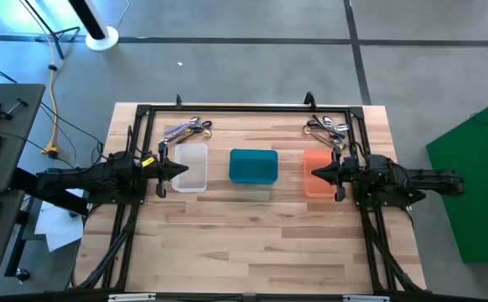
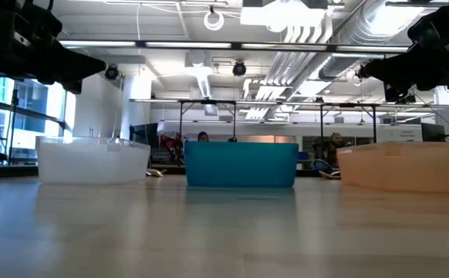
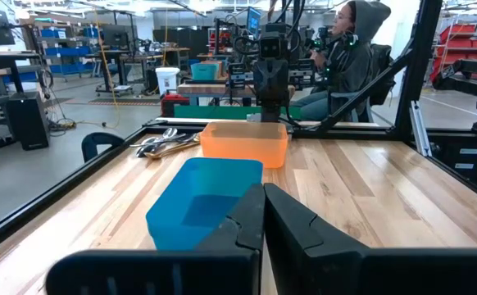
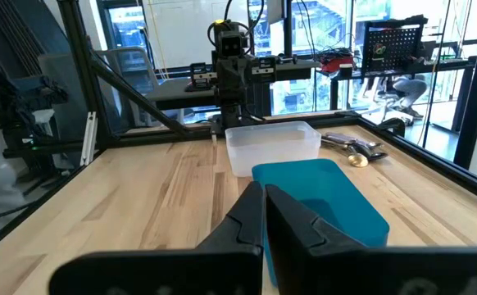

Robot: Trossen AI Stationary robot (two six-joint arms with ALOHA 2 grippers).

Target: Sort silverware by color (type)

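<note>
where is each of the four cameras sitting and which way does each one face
High view: above the table, looking straight down on clear bin, teal bin, orange bin, both arms, left gripper and right gripper.
Low view: at tabletop height, level across the three bins; arm parts at the upper corners.
Left wrist view: on the left arm, past its shut gripper toward the teal and orange bins and right arm.
Right wrist view: on the right arm, past its shut gripper toward the teal and clear bins.
All four views share the teal bin.
</note>
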